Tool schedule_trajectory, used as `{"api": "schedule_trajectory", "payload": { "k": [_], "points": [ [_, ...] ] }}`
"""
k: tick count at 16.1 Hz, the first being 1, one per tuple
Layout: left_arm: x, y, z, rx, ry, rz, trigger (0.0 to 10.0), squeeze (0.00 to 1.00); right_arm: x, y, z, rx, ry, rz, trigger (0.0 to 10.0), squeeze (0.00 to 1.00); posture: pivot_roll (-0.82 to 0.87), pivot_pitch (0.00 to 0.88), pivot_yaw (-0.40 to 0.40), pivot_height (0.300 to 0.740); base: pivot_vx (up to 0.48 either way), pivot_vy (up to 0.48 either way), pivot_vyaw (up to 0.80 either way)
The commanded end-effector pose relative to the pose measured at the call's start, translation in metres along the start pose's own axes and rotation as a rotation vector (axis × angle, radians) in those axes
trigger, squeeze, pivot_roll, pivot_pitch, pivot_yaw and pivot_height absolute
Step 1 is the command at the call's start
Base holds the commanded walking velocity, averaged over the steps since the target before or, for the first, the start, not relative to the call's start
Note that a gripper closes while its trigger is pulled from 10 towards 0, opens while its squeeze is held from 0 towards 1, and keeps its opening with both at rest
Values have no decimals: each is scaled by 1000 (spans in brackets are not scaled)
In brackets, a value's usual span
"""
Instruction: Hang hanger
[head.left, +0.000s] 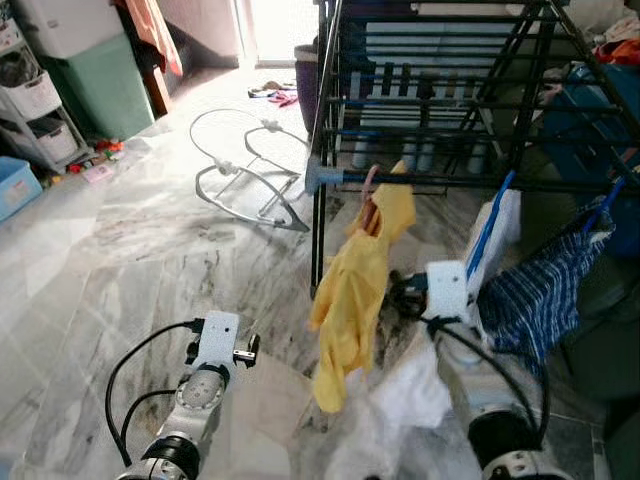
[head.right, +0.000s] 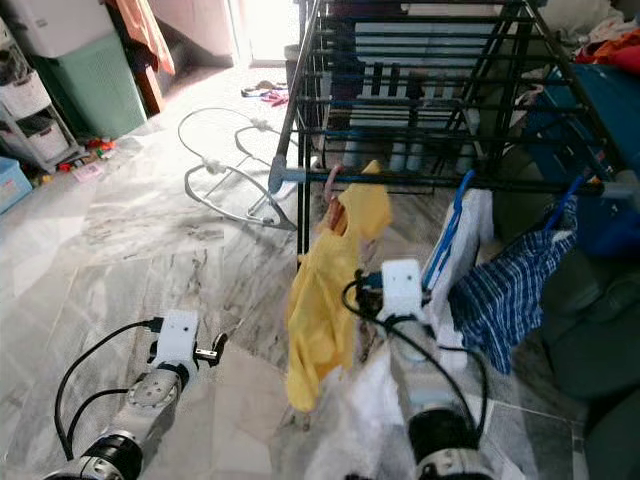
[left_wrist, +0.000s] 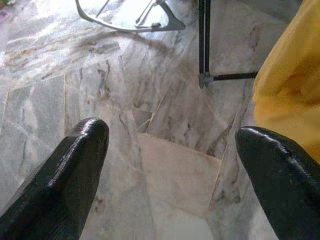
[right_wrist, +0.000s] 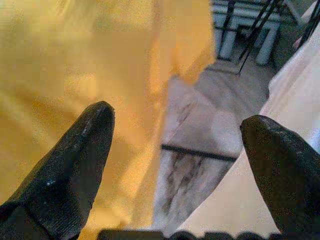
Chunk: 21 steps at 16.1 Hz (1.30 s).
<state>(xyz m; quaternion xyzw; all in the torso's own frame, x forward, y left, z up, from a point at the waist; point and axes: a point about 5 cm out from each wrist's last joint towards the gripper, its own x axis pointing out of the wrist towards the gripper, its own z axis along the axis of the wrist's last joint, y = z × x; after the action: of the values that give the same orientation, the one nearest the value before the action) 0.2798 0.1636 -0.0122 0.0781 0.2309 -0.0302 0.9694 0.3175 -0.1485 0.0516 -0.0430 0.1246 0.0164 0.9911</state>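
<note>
**A:** Where is the hanger?

**B:** A pink hanger (head.left: 371, 183) hooks over the front rail of a black drying rack (head.left: 420, 100), just by its corner post. A yellow garment (head.left: 355, 290) hangs from it, nearly down to the marble floor (head.left: 130, 250). It looks already hung.

**A:** And the arms?

**B:** The right end effector (right_wrist: 175, 150) sits just beside the yellow garment, fingers spread wide with nothing between them. The cloth lies behind one finger (right_wrist: 70, 165), and I cannot tell whether they touch. My guess is it has let go. The left end effector (left_wrist: 170, 165) hovers high over bare floor, also spread apart and empty, well away from the rack, likely just keeping clear.

**A:** What else hangs there?

**B:** Farther right on the same rail, a blue hanger (head.left: 492, 225) carries white cloth, and another carries a blue checked garment (head.left: 545, 295). More white cloth (head.left: 415, 395) drapes near the right arm.

**A:** Any containers?

**B:** At far left, a white drawer unit (head.left: 35, 110), contents too small to tell, and a blue bin (head.left: 15, 185) whose inside is hidden. A wire frame (head.left: 245, 180) lies on the floor.
</note>
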Motion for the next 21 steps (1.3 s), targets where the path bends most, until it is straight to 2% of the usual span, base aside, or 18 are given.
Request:
{"api": "schedule_trajectory", "payload": {
  "k": [1, 8, 12, 13, 15, 18, 19, 21],
  "points": [
    [0, -1, -2, 12, 8, -8, 10000, 0, -2, 1, -7, 13, 22, -10, 10000, 0, -211, 0, 22, 740, -247, 0, 0],
    [0, -5, -3, 31, 15, -28, 10000, 0, -6, 2, -19, 6, 49, -26, 10000, 0, -220, 0, 19, 740, -254, 0, 0],
    [-1, -7, -6, 34, 29, -27, 10000, 0, -13, 4, -46, 24, 142, -25, 10000, 0, -216, 0, 15, 740, -267, 0, 0],
    [-2, -9, -11, 39, 54, -27, 10000, 0, -18, 2, -59, 46, 193, -29, 10000, 0, -215, 0, 13, 740, -270, 0, 0],
    [-4, -10, -16, 53, 68, -33, 10000, 0, -22, -1, -71, 78, 252, -40, 10000, 0, -213, 0, 10, 740, -294, 0, 0],
    [-11, -9, -32, 107, 121, -41, 10000, 0, -34, -8, -96, 83, 375, -49, 10000, 0, -210, 0, 15, 740, -189, 0, 0],
    [-18, -5, -49, 145, 196, -30, 10000, 0, -41, -9, -108, 88, 442, -17, 10000, 0, -202, 0, 24, 740, 0, 0, 0],
    [-25, 5, -63, 106, 281, 26, 10000, 0, -45, -3, -113, 13, 457, 75, 10000, 0, -196, 0, 27, 740, 0, 0, 0]
  ]
}}
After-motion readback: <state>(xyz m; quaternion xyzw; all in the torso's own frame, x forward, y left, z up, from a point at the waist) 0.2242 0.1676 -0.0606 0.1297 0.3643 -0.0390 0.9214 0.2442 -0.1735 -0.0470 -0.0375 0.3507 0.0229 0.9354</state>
